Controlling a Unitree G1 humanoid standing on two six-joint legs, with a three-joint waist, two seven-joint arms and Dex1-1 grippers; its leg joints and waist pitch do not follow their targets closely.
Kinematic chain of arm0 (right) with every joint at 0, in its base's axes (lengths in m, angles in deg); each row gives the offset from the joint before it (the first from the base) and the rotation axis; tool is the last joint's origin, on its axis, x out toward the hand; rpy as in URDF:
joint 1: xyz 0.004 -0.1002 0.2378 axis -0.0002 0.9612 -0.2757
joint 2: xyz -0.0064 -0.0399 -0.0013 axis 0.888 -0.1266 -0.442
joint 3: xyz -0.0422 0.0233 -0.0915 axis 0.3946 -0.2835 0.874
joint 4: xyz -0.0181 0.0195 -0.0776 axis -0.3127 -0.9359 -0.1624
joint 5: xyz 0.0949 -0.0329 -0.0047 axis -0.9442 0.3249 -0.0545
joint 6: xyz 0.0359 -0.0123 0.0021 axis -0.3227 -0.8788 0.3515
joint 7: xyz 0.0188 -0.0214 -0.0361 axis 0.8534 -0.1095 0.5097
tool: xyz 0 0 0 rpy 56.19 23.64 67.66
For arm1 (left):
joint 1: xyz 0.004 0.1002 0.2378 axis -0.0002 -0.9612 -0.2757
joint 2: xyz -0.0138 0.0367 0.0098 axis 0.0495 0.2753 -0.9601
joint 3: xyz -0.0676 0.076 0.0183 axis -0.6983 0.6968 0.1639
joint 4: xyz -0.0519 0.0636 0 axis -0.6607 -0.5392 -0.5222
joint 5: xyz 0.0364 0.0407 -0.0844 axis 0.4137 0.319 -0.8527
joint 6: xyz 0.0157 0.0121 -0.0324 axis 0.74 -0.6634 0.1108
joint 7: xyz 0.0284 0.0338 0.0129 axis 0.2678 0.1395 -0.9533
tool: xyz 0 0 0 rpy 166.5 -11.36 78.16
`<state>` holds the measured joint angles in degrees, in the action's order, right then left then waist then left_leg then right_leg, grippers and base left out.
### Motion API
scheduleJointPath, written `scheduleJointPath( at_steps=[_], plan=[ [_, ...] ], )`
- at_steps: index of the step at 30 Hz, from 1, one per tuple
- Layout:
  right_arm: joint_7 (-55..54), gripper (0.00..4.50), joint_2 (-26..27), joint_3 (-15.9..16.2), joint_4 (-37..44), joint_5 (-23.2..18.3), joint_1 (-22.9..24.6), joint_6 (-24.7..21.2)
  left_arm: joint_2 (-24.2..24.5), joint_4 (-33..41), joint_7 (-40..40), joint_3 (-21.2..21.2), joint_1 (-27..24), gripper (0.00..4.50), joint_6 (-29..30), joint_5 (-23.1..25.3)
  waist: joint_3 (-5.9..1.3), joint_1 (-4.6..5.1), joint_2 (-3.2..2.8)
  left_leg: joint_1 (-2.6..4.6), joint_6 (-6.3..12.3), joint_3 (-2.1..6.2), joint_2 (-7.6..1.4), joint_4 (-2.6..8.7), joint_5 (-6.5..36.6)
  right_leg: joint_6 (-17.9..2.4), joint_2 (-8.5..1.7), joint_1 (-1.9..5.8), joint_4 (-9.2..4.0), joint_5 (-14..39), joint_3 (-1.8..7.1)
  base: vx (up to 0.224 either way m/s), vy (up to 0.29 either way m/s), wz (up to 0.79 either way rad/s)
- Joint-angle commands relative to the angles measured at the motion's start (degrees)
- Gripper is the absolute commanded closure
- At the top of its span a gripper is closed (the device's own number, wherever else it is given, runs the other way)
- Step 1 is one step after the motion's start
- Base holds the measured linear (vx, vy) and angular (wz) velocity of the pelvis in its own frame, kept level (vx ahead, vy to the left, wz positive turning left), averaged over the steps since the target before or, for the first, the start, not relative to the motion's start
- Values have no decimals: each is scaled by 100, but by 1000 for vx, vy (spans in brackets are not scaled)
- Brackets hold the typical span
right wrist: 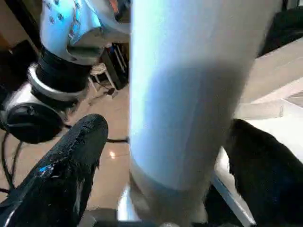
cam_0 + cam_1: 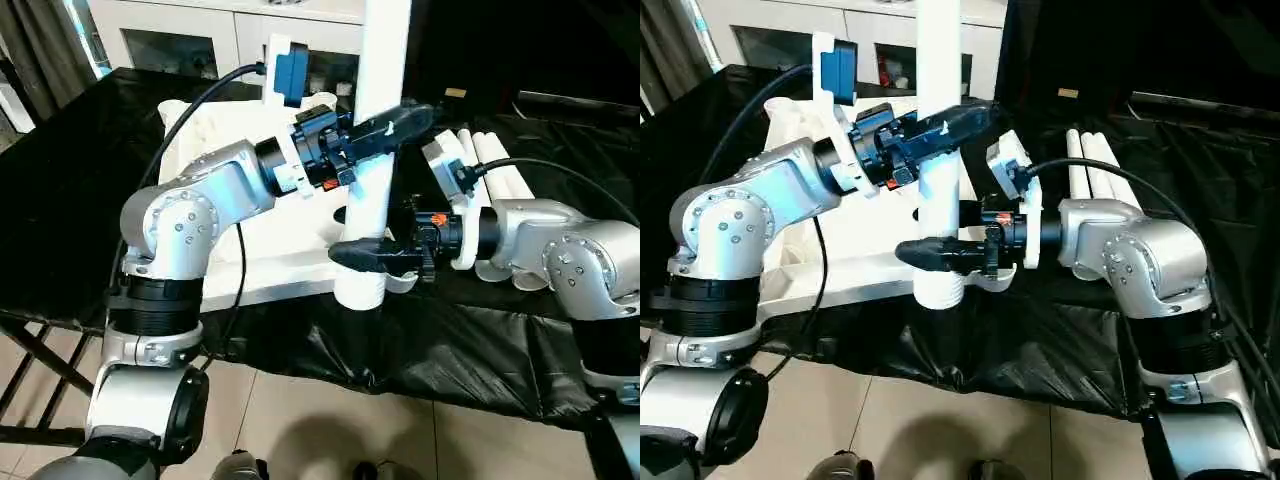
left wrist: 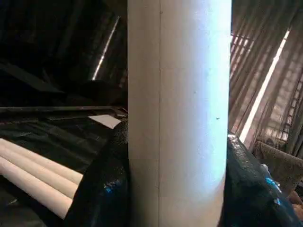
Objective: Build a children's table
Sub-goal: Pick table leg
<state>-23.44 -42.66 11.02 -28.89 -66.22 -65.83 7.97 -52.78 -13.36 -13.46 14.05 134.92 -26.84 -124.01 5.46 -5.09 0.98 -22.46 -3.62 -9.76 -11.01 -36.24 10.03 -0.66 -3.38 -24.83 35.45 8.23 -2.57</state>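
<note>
In the left eye view, a white leg (image 2: 372, 150) is held upright at the near right corner of the white tabletop (image 2: 280, 240), which lies on the black-draped worktop (image 2: 70, 180); the leg's lower end hangs in the air by the corner socket, near the worktop's front edge. The left gripper (image 2: 385, 125) reaches in from the left and has its black fingers (image 2: 400, 120) closed around the leg partway up. Lower down, the right gripper (image 2: 375, 257) comes in from the right at the leg's base, with one black finger (image 2: 365, 255) across the front of the leg. In the right eye view, three more white legs (image 2: 1100, 165) lie side by side on the worktop to the far right, behind the right arm (image 2: 1130, 245), and a white glass-door cabinet (image 2: 790, 30) stands beyond the worktop on the left. In the left wrist view, the leg fills the middle, and a black finger (image 3: 102, 184) presses against it on each side, so the grasp is firm; the spare legs lie beyond on the black cloth. In the right wrist view, the two fingers (image 1: 66, 165) stand wide apart on either side of the leg with a gap at each side, so this gripper is spread and holds nothing.
</note>
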Motion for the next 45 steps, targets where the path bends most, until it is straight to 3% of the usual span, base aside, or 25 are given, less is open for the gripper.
scheduleJointPath(
  at_steps=[1,9,10,17,25,33,45],
  plan=[
    [42,31,-59,20,-6,64,-11,93,34,-21,-73,14,48,267,21,-9,-576,-9,67,87,6,12,-103,379,877,-665,-338,375,-482,2285,175,0,0,0],
    [31,31,-117,53,-72,128,13,199,40,-114,-92,38,93,267,-22,-11,-590,-11,54,75,37,15,-103,378,813,-771,-332,396,-451,2031,172,0,0,0],
    [32,58,-118,60,-73,133,18,206,37,-116,-89,39,94,267,-22,-12,-591,-10,53,77,38,16,-106,378,811,-788,-333,394,-449,2006,173,0,0,0],
    [37,108,-93,124,-69,188,76,243,30,-151,-95,28,118,267,-44,1,-591,-8,43,83,57,12,-110,377,815,-907,-329,399,-432,1837,177,0,0,0],
    [8,156,-44,188,-90,192,99,256,11,-139,-68,16,133,267,-50,-22,-584,-12,40,88,33,15,-110,379,872,-857,-334,395,-449,1998,175,0,0,0],
    [-26,240,6,233,-74,169,143,258,-36,-113,-36,-5,156,267,-15,-85,-589,-14,28,88,25,18,-108,378,878,-858,-329,397,-449,1960,173,0,0,0],
    [-79,261,33,239,-104,179,172,286,-31,-156,-79,38,207,268,-12,-83,-594,-16,6,90,21,22,-109,378,882,-954,-327,407,-430,1796,174,0,0,0]
  ],
)
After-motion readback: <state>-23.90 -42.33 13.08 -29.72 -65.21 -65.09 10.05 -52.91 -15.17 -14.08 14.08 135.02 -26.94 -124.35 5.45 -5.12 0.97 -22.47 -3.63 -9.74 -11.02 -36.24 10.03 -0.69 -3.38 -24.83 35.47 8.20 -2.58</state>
